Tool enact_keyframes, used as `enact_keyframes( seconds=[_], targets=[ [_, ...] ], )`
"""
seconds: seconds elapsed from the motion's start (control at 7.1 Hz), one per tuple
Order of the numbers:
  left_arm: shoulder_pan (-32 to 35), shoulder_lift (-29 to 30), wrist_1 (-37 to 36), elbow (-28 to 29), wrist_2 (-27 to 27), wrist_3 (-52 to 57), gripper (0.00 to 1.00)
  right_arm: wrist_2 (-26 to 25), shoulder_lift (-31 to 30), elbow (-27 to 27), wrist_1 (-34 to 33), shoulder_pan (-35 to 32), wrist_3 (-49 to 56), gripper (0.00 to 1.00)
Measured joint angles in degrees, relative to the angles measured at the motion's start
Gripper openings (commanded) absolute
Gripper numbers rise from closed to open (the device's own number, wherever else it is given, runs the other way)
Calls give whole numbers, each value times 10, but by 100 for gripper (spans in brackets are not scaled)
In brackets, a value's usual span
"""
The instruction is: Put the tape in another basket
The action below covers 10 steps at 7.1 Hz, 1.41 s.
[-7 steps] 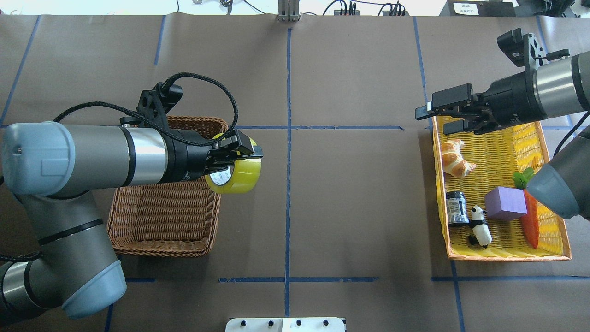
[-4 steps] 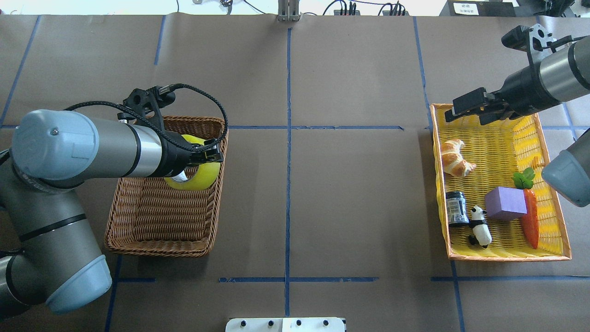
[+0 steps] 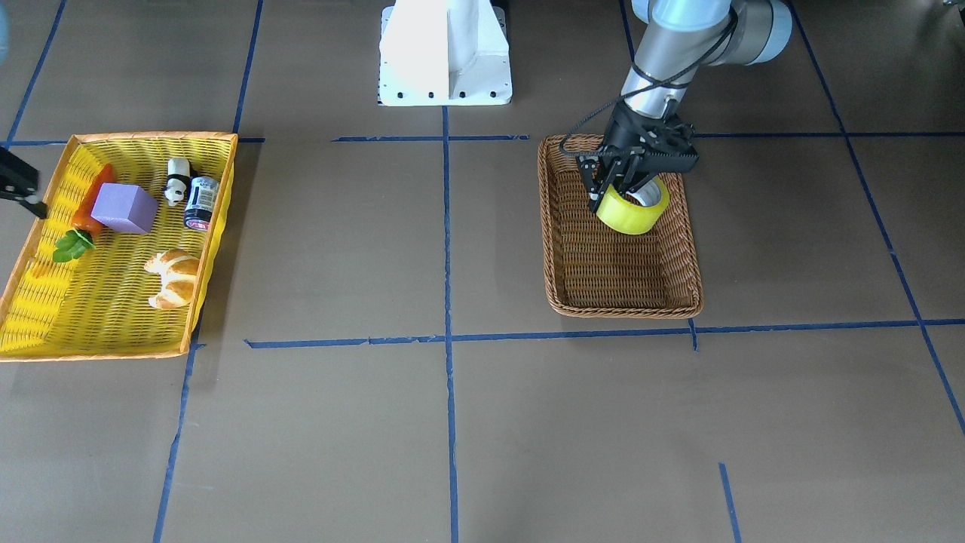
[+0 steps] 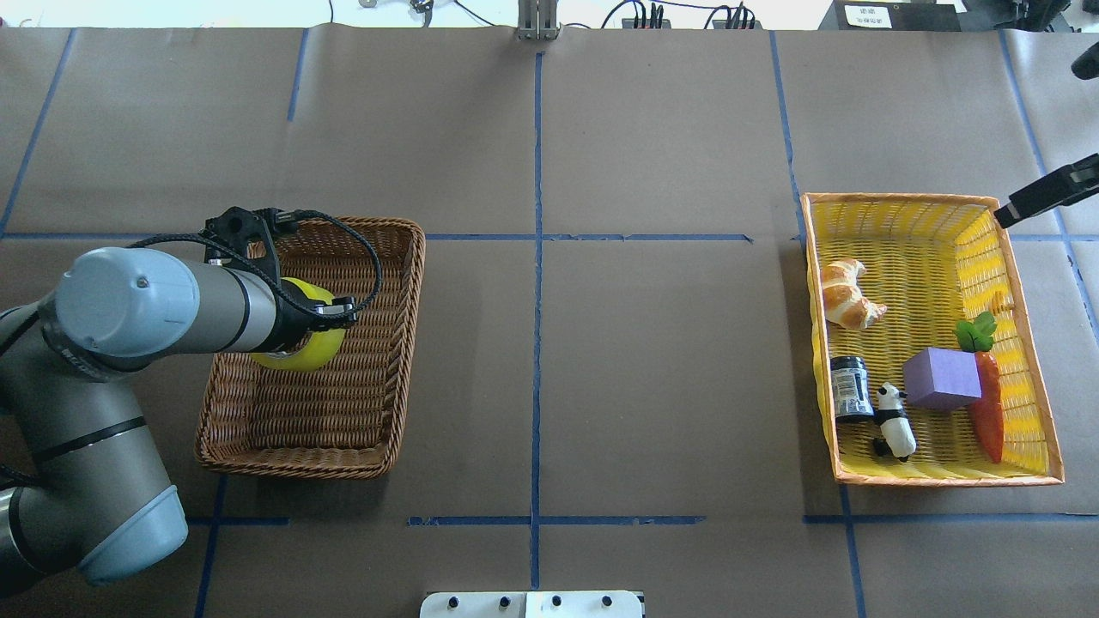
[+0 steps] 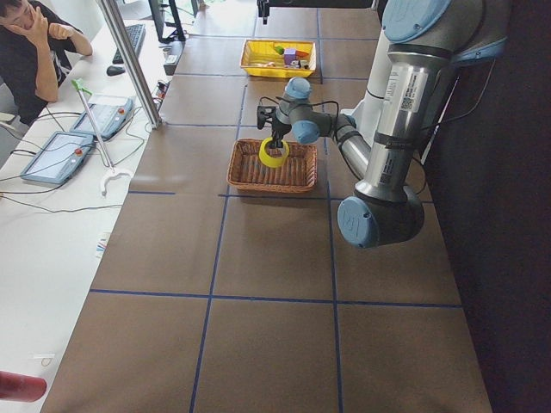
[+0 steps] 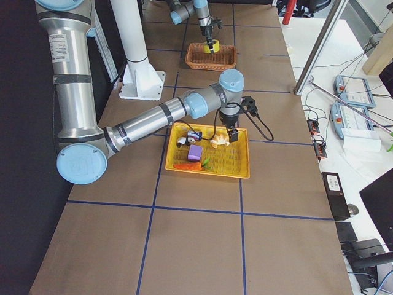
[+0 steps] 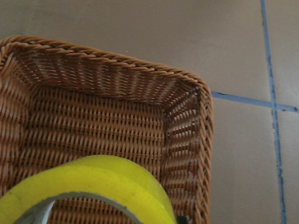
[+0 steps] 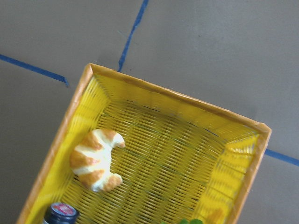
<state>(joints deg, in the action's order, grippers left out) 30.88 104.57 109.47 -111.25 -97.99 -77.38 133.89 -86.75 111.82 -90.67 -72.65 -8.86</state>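
Left hand is clamped tight on the tape, holding it tilted down inside the wicker basket. Right hand is barely in view past the yellow tray, so can't tell if it's open.

Yellow-green tape, pale core showing, hangs tilted in the clamped left gripper, over the inside of the brown woven basket near its middle. The basket sits flat on the counter.
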Motion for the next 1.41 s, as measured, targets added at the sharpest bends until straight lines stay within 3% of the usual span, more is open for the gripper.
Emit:
enact_keyframes(
  seconds=[0.14,0.28,0.56,0.85,1.13,1.41],
  targets=[
    [-13,4,0,20,7,2,68,4,-14,0,-7,-16,35,100],
    [-19,7,-1,32,9,14,100,6,-22,1,-10,-24,49,100],
    [-16,8,-39,15,5,109,100,7,-35,3,-11,-34,67,100],
    [22,4,-142,-55,-40,223,100,8,-47,2,-11,-38,82,100],
    [123,-44,-196,-100,-137,387,100,11,-71,-5,-22,-58,125,100],
    [277,-113,-206,-81,-232,612,100,12,-79,-23,-65,-101,202,100]
  ],
)
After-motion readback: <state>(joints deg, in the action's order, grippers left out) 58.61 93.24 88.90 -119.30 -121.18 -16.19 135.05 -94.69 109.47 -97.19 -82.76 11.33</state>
